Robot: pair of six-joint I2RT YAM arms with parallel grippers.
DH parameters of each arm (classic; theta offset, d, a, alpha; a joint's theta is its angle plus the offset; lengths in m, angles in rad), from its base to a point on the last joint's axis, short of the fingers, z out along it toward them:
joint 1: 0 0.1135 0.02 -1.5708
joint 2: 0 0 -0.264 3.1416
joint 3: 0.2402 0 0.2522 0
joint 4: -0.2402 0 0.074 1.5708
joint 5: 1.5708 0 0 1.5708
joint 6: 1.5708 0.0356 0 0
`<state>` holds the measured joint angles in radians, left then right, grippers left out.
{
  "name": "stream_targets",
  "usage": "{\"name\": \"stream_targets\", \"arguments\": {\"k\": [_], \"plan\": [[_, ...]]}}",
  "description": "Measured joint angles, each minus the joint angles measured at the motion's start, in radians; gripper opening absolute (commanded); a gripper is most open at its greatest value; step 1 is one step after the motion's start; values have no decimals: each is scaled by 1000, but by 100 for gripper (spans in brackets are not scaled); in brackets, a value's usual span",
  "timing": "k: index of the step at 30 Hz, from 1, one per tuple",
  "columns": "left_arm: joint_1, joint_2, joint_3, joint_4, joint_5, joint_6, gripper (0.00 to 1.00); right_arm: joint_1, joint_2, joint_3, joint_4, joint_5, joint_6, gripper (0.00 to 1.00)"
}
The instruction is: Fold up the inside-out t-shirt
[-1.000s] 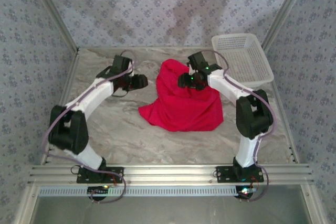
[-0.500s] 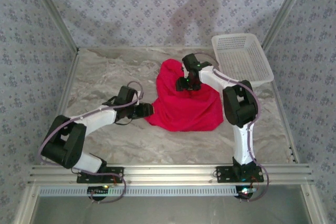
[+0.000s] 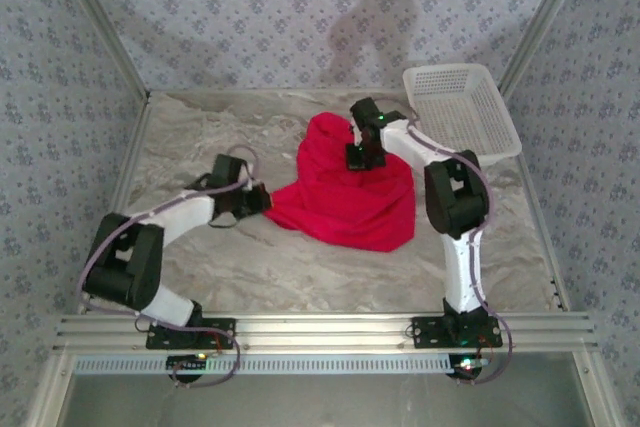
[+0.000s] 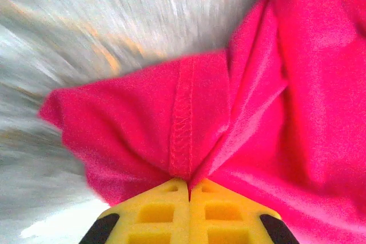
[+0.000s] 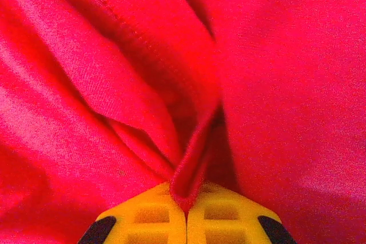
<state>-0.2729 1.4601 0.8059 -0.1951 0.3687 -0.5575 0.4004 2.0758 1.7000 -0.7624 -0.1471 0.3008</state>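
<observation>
We're looking down on a softly, evenly lit scene, with a faint grey shadow on the back wall point(image 3: 385, 7). At the left wrist the table point(image 4: 86, 21) smears into blurred streaks. At the right wrist the t-shirt point(image 5: 274, 84) glows oversaturated red, its folds dark.

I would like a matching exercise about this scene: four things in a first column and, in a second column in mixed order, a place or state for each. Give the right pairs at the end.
Things
1. left gripper
2. right gripper
3. t-shirt
4. basket

Places or states
A. white, at the far right corner of the table
B. shut on a stitched seam at the left tip of the cloth
C. red, crumpled in the middle
D. shut on a fold in the far part of the cloth

Pairs: 1-B, 2-D, 3-C, 4-A
</observation>
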Motion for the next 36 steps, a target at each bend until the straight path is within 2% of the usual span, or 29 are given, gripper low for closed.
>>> {"name": "stream_targets", "arguments": {"k": [3,7,8,11,14,19,21,23,25,30,36], "plan": [[172,-97,109,-55,34,6,0,-68,-153,2,-45,-28,21,0],[417,-222,223,-67,111,-41,0,-216,-422,3,-63,-100,69,0],[451,-248,236,-66,141,-58,0,-242,-477,3,-65,-123,80,0],[526,-322,278,-71,169,-100,0,-288,-624,8,-88,-150,104,0],[602,-333,363,-90,161,-118,0,-335,-685,35,-125,-150,120,0],[633,-340,488,-129,167,-138,0,-341,-693,66,-174,-179,148,0],[629,-362,492,-120,177,-159,5,-336,-696,66,-184,-204,160,0],[597,-379,484,-116,179,-166,15,-335,-701,60,-179,-227,167,0],[520,-391,454,-107,166,-158,25,-335,-715,26,-155,-256,175,0],[224,-362,319,-96,105,-106,37,-337,-726,-81,-116,-293,182,0],[-181,-219,212,-68,-23,-31,51,-384,-729,-150,-113,-267,182,0]]}}
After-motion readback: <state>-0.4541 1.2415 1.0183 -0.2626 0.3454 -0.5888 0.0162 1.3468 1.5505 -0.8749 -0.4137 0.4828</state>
